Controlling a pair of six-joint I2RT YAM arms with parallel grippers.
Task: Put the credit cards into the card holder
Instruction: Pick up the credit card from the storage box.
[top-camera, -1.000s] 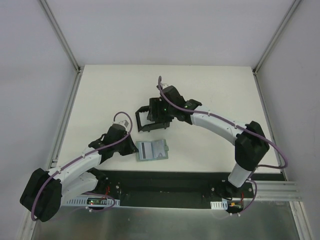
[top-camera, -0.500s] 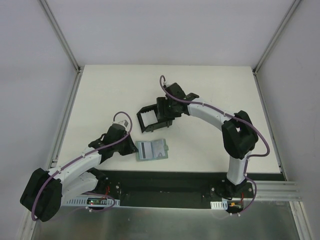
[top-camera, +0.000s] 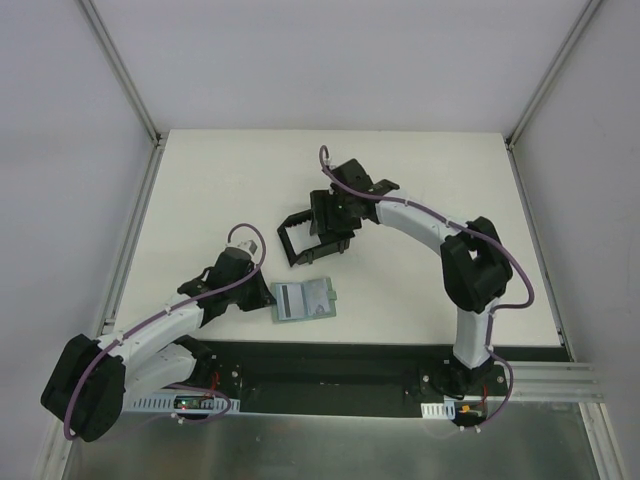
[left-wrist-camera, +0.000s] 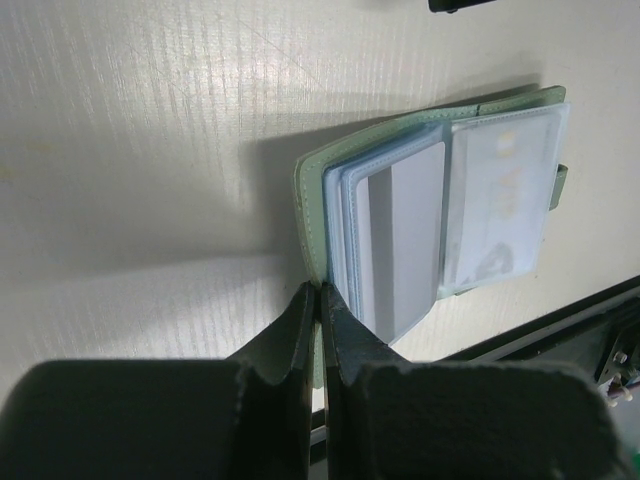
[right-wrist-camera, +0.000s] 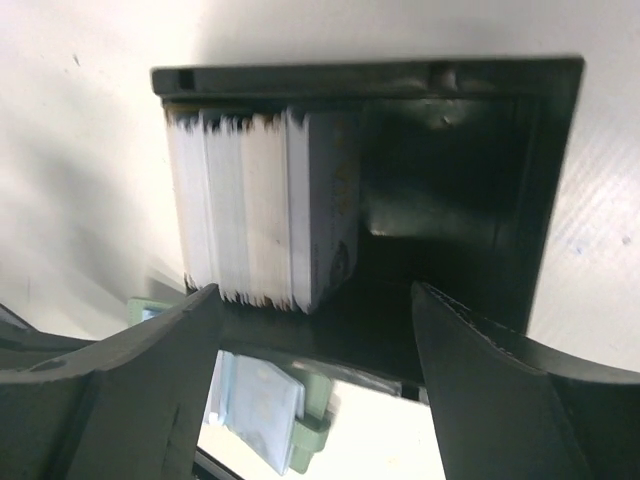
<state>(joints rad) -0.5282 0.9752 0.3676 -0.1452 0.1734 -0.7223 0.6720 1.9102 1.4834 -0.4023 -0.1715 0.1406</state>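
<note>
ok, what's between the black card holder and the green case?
Nothing. Only a narrow bare strip of table separates the card holder from the green case. The top view shows this most clearly.

Blurred just ahead of the right gripper: edges of the credit cards, mostly white, number impossible to tell. Ends of the nearest wall of the card holder masked behind both fingers. Only a corner of the grey-green case seen between them. Its edge lost between the closed tips of the left gripper; finger bases cut off behind. From above, cards too small to make out.
</note>
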